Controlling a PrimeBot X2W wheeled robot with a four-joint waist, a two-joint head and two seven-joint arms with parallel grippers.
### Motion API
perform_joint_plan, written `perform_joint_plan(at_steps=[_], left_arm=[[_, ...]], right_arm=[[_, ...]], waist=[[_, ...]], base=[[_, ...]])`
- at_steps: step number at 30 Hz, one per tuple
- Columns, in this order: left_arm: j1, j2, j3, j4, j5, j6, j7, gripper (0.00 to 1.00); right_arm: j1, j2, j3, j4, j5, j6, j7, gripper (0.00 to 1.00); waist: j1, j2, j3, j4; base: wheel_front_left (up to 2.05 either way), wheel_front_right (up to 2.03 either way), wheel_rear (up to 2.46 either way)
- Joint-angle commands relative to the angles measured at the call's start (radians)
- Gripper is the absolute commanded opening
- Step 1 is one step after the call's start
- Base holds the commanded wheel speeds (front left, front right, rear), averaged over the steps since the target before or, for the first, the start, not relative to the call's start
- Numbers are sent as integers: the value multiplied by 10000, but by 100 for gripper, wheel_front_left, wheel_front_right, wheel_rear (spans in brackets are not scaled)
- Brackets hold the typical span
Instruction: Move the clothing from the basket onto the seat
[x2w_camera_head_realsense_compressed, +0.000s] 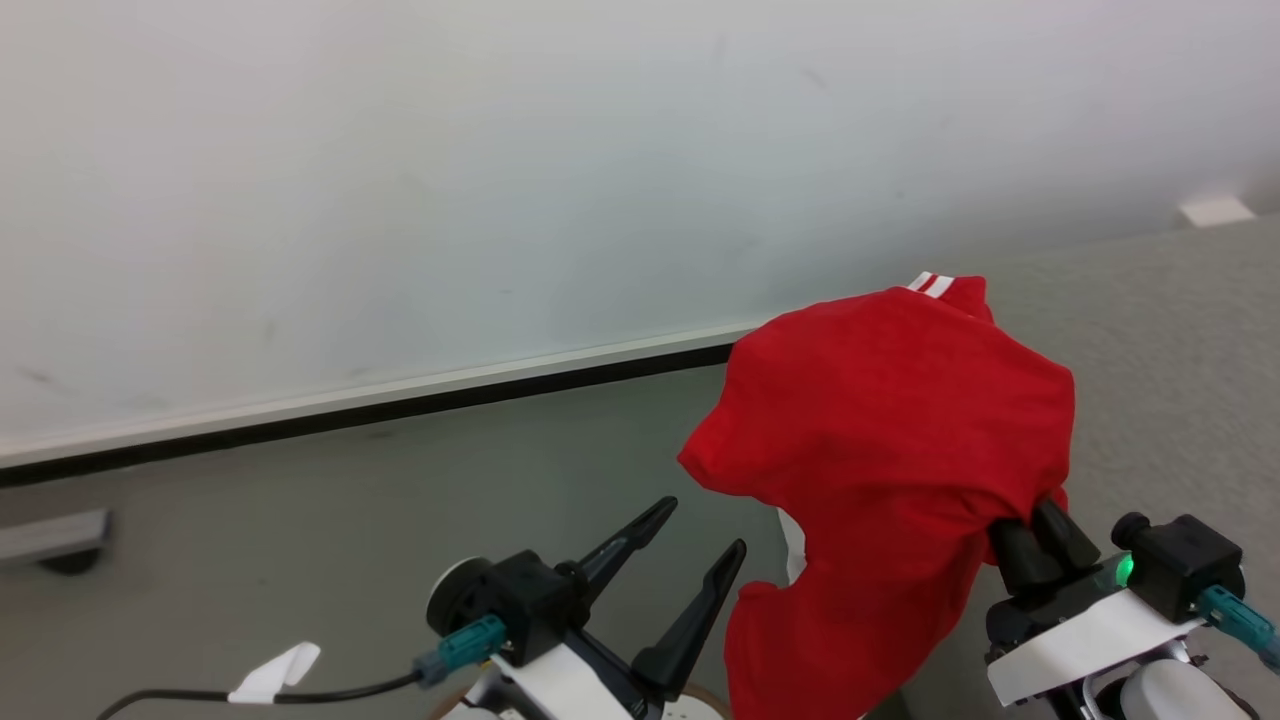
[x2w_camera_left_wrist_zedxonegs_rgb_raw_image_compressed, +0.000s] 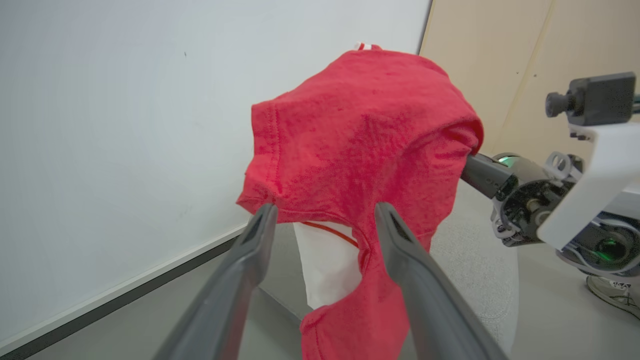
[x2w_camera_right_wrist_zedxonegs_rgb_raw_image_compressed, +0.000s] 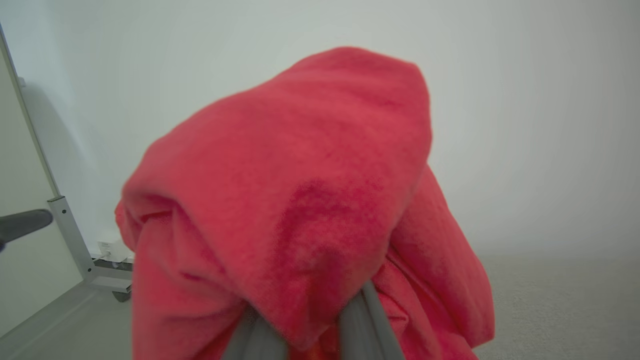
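The bright red clothing (x2w_camera_head_realsense_compressed: 890, 440) hangs in the air, draped over the fingers of my right gripper (x2w_camera_head_realsense_compressed: 1038, 528), which is shut on it. White stripes show at its top trim and a white inner layer (x2w_camera_left_wrist_zedxonegs_rgb_raw_image_compressed: 327, 265) shows under its lower edge. My left gripper (x2w_camera_head_realsense_compressed: 702, 527) stands open just left of the cloth, with nothing between its fingers (x2w_camera_left_wrist_zedxonegs_rgb_raw_image_compressed: 250, 250). The grey woven seat (x2w_camera_head_realsense_compressed: 1160, 350) lies behind and to the right of the clothing. A sliver of the basket's brown rim (x2w_camera_head_realsense_compressed: 712, 697) peeks out at the bottom edge below my left gripper.
A pale wall panel (x2w_camera_head_realsense_compressed: 500, 180) with a dark base strip runs across the back. A metal foot with a caster (x2w_camera_head_realsense_compressed: 60, 540) sits on the grey floor at the left. A black cable with a white tag (x2w_camera_head_realsense_compressed: 275, 672) lies near my left wrist. A shoe (x2w_camera_left_wrist_zedxonegs_rgb_raw_image_compressed: 615, 295) shows at the right.
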Motion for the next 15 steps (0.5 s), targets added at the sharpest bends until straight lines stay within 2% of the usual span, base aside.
perform_joint_plan(at_steps=[1,7,15], left_arm=[[-91,50,-15,58,158,15,-98,100],[-135,-29,-30,299,271,87,-276,100],[-141,-87,23,610,365,188,-481,100]], right_arm=[[165,-42,-162,-176,-115,-22,-36,0],[590,-9,-660,-622,-201,-22,-37,0],[893,144,-998,-1096,-364,-22,-36,0]], waist=[[0,-1,158,-875],[0,-1,265,-1844],[0,-1,479,-2750]], base=[[0,0,0],[0,0,0],[0,0,0]])
